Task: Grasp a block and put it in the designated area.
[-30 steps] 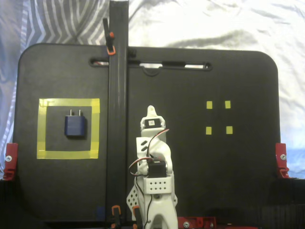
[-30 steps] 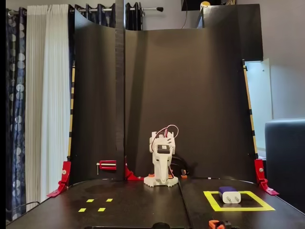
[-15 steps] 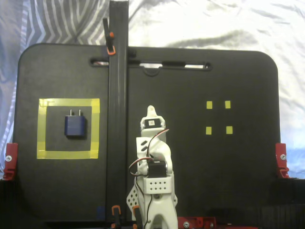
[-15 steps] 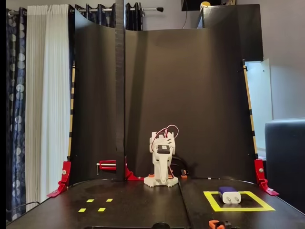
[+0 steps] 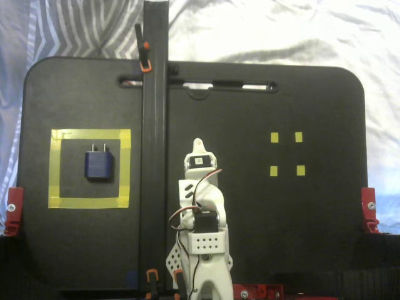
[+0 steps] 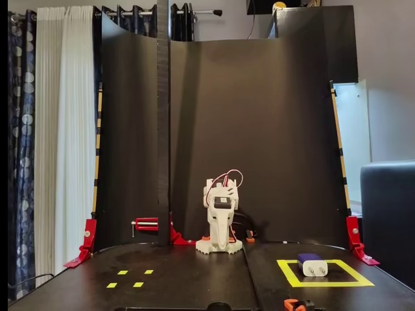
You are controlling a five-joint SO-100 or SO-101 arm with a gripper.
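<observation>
The dark navy block (image 5: pixel 99 165) lies inside the large yellow tape square (image 5: pixel 90 135) at the left of the black board, its two prongs pointing to the far edge. In another fixed view the block (image 6: pixel 312 264) shows a white end face and sits within the square (image 6: pixel 324 284) at the front right. The white arm is folded back at its base in the board's middle. Its gripper (image 5: pixel 198 147) looks shut and empty, well apart from the block, and it also shows in the other fixed view (image 6: pixel 221 223).
A long black bar lies flat between the arm and the yellow square, held by orange clamps. Four tiny yellow tape squares (image 5: pixel 274 138) mark the board's right part; they also show in the other fixed view (image 6: pixel 122 272). Red clamps (image 5: pixel 14 209) (image 5: pixel 370 208) grip the board's side edges.
</observation>
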